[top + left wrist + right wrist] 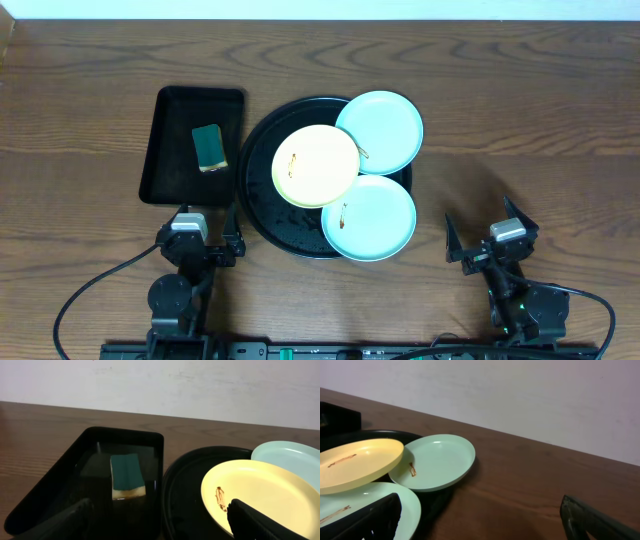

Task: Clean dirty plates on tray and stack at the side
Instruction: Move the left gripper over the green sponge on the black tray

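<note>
Left gripper [200, 238] and right gripper [483, 226] are held wide open, seemingly empty, either side of the tray [258, 200] of plates [316, 166].

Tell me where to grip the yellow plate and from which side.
On the yellow plate, probably the right rim, which rides up over both green plates, leaving room beneath; the left edge sits low on the tray. Come from the right, fingers above and below.

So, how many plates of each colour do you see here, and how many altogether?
Yellow plate: 1
Mint-green plates: 2
Total: 3
</note>
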### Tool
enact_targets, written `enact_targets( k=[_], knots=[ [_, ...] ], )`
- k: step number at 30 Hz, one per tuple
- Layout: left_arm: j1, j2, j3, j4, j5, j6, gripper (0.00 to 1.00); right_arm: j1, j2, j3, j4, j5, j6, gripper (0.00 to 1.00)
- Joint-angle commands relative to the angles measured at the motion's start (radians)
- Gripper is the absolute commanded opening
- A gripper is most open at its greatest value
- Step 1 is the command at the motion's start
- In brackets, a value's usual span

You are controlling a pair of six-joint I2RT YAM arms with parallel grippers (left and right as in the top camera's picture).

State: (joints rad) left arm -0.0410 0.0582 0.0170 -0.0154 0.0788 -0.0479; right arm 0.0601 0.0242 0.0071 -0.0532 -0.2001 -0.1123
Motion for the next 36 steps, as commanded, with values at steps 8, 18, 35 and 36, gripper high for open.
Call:
enact_targets(
  k=[8,18,35,36],
  knots=[
    [-0.004,0.036,0.18,-0.088,0.191,-0.04,0.85,-0.008,0.002,-0.002,-0.004,0.009,0.014,0.99],
    [-0.003,0.467,0.8,-0.545,0.19,0.081,0.85,-0.008,0.002,-0.002,-0.004,0.009,0.014,0.99],
    [-0.003,1.112,1.368,-0.892,0.028,0.0,0.85,-0.008,0.002,-0.002,-0.004,0.009,0.014,0.99],
    [-0.003,1.129,1.368,-0.893,-0.057,-0.07,0.85,-0.008,0.002,-0.002,-0.004,0.009,0.014,0.99]
  ],
)
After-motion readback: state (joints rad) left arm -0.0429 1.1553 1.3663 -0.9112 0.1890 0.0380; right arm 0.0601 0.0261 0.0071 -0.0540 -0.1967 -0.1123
